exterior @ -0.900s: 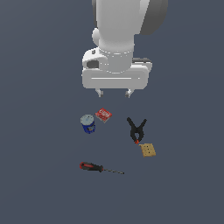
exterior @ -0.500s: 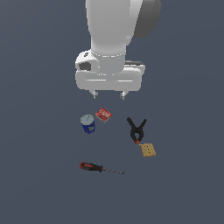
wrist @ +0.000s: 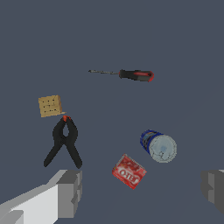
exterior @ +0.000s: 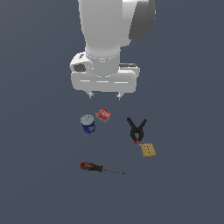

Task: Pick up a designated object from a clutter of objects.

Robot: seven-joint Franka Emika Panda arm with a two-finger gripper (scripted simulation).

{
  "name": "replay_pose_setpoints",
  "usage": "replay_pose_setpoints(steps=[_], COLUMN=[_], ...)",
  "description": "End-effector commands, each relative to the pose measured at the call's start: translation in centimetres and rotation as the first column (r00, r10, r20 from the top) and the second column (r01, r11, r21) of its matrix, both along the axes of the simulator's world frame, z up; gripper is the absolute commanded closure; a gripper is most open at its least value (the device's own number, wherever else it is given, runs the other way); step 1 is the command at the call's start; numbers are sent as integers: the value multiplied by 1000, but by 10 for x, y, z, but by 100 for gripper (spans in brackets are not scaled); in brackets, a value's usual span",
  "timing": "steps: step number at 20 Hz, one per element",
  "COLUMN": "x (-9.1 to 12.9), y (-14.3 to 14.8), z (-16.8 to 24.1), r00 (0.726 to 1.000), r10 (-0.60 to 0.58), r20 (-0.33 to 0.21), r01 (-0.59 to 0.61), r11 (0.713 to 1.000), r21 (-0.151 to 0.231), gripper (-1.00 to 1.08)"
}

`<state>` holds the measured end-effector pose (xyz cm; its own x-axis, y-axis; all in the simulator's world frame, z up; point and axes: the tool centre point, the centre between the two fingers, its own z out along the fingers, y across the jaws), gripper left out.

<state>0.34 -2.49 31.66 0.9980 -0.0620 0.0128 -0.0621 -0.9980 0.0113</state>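
Above the scattered items, the gripper [exterior: 104, 95] hangs with its fingers spread wide and nothing between them, high over the red box [exterior: 103, 115] and blue can [exterior: 88, 124]. Over on the exterior view's right, the tan dotted block [exterior: 148, 150] lies flat, touching or just beside the orange tips of the black clamp [exterior: 137, 129]. Nearer, well apart, lies the screwdriver [exterior: 100, 167].

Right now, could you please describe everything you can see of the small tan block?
The tan block is a small, flat, wooden-looking square with rows of dots on its upper face. It lies flat on the dark surface, slightly rotated, right by the orange tips of the black clamp; whether they touch is unclear. Nothing holds it.
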Motion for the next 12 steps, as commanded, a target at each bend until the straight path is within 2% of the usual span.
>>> replay_pose_setpoints(steps=[1,12], x=[2,18], y=[2,19], z=[-2,-22], r00=[1000,989], r10=[-12,-148], r20=[0,0], r01=[12,148], r11=[1000,989], r21=[0,4], gripper=[-92,-92])
